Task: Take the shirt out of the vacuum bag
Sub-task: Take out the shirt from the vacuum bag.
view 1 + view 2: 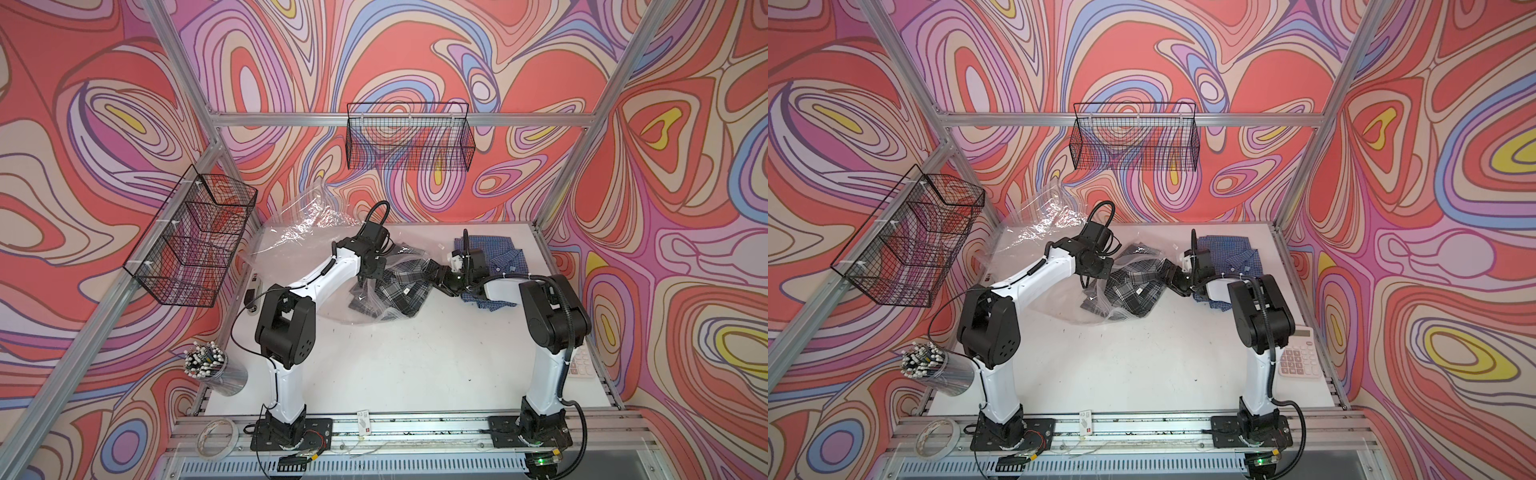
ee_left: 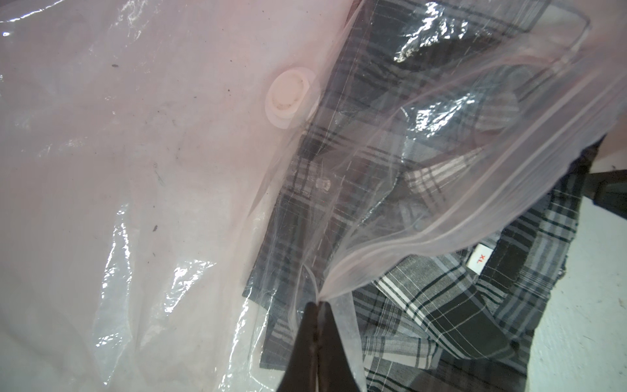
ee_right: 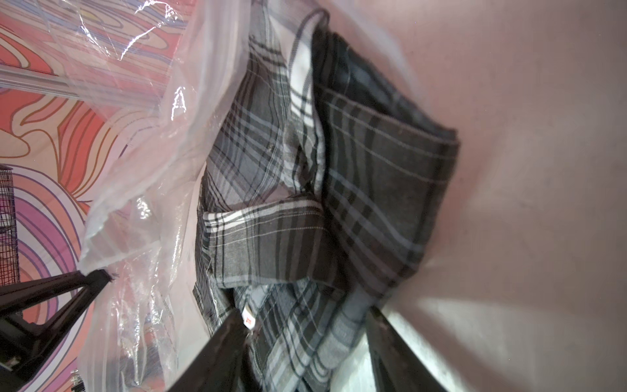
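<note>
Holding the mouth of the vacuum bag [image 2: 135, 169] open is my left gripper's [image 2: 317, 305] job right now: its jaws are pressed together on a pinch of the zip-seal edge [image 2: 475, 210], not far from the round white valve [image 2: 291, 98]. My right gripper [image 3: 305, 315] is in at the mouth, jaws part-way apart around the plaid shirt [image 3: 356, 203] but not yet closed on it. I read that as a reach, not yet a grip.

The shirt lies mid-table [image 1: 415, 365] between the arms. Its collar end, with the size label [image 2: 481, 263], is past the zip edge, and the rest is under plastic. A blue shirt [image 1: 503, 253] lies behind the right arm.

So I judge the pull-out to be about half done. Next I need a grip on the shirt, then a steady draw with the right arm away from the bag, while the left keeps the plastic anchored so that it doesn't trail along.
</note>
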{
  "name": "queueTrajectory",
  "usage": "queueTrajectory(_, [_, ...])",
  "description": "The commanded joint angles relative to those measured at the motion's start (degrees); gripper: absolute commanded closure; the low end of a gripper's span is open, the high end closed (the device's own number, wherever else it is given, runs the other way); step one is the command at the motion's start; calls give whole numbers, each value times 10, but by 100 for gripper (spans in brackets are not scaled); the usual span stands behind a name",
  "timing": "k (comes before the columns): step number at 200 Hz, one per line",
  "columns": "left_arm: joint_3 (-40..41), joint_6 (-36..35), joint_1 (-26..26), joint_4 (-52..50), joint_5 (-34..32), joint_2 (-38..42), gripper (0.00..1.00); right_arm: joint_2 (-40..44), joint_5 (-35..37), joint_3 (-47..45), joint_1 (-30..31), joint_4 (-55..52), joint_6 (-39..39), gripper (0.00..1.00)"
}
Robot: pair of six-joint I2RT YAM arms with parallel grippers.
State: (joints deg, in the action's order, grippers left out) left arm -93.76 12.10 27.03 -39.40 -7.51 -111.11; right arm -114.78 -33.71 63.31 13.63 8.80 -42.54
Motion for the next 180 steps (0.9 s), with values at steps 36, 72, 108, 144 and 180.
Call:
queueTrajectory(36, [-4, 3, 2, 7, -7, 1, 100, -38, 3, -27, 10, 69, -49, 41])
queueTrajectory(72, [-10, 5, 2, 6, -1, -5, 100, -45, 2, -35, 15, 110, -84, 46])
queueTrajectory(108, [-11, 3, 2, 6, 0, -6, 100, -41, 38, -25, 26, 104, -117, 60])
queueTrajectory(144, [-6, 5, 2, 8, 1, -3, 100, -31, 91, 23, 48, 45, -125, 58])
queueTrajectory(180, [-1, 6, 2, 11, 6, -4, 100, -54, 102, 56, 57, 24, -144, 49])
